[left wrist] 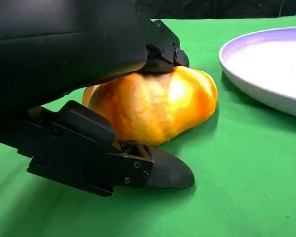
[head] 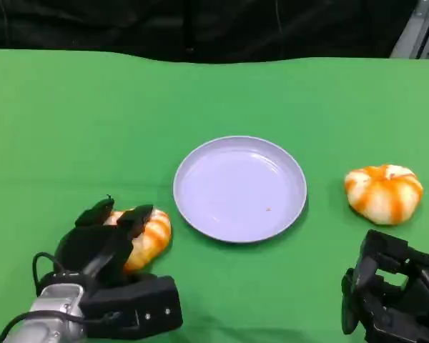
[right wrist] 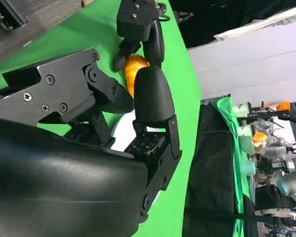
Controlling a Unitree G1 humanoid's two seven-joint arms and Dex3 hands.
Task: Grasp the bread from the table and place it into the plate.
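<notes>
**Left hand on bread beside plate**

Landmark: lavender plate (head: 239, 189), mid-desk on the green desk (head: 71, 114), holding only a tiny crumb speck. Orange-striped bread roll (head: 151, 238) lies on the desk just left of the plate, not touching it. Left hand (head: 107, 243) is on this roll: fingers (left wrist: 158, 49) press its top, another finger lies on the desk against its base, so it is between them but not yet clamped or lifted. A second striped roll (head: 384, 192) sits right of the plate, well apart. Right hand (head: 393, 293) is near that roll, below it, holding nothing; fingers look curled, exact state unclear. Nothing lies between the left roll and the plate. No readable writing.
</notes>
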